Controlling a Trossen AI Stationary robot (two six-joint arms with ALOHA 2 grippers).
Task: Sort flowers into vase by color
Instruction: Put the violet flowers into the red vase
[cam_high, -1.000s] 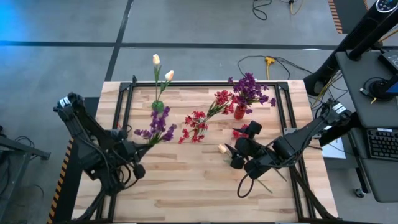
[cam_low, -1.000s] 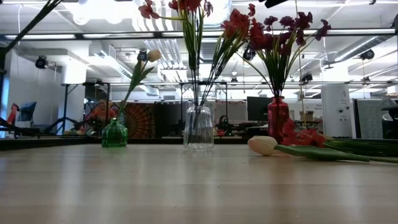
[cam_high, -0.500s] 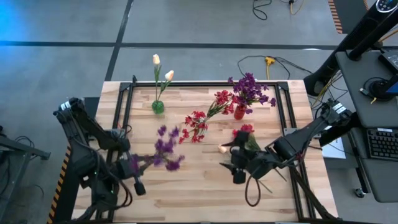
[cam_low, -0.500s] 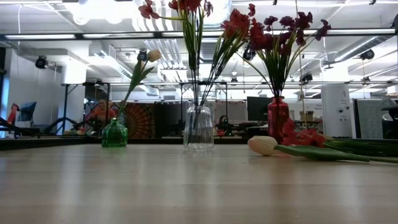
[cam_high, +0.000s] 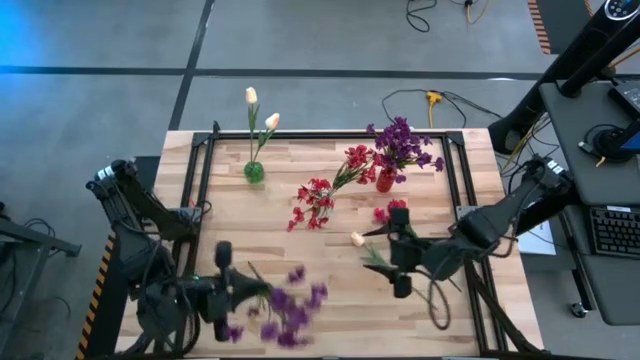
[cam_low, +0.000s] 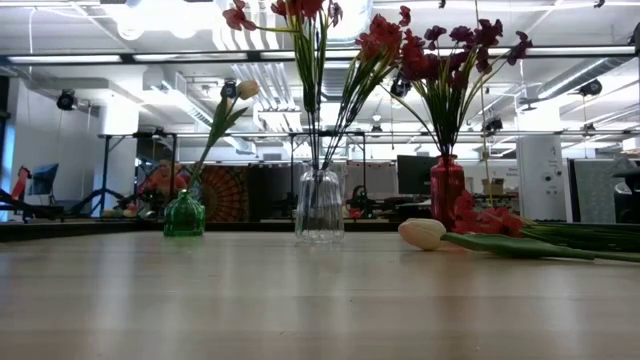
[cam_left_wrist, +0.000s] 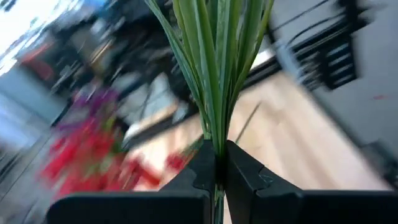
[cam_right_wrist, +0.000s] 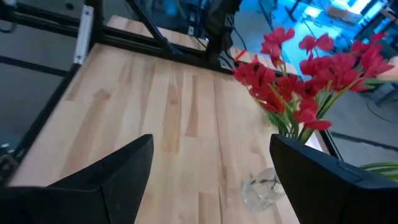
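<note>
While the left hand (cam_high: 232, 292) hovered over the near left part of the bench (cam_high: 300, 300), its fingers were clamped on the green stems of a purple flower bunch (cam_high: 288, 312), whose blurred blossoms pointed toward the near edge; in the left wrist view the stems (cam_left_wrist: 214, 68) rose straight out from between the closed fingers. The right hand (cam_high: 398, 258) stood over the right half of the bench with its fingers (cam_right_wrist: 118, 168) spread wide apart and nothing between them, just beside a cream tulip (cam_high: 357, 239) and a red flower bunch (cam_high: 390, 211) lying flat on the wood. At the far side, a green vase (cam_high: 254, 171) held two cream tulip buds (cam_high: 251, 96), a clear vase (cam_low: 319, 205) near the middle held red flowers (cam_high: 316, 200), and a red vase (cam_high: 385, 180) held purple blossoms (cam_high: 400, 142). In the low view the loose tulip's bud (cam_low: 422, 233) lay on the bench in front of the red vase
</note>
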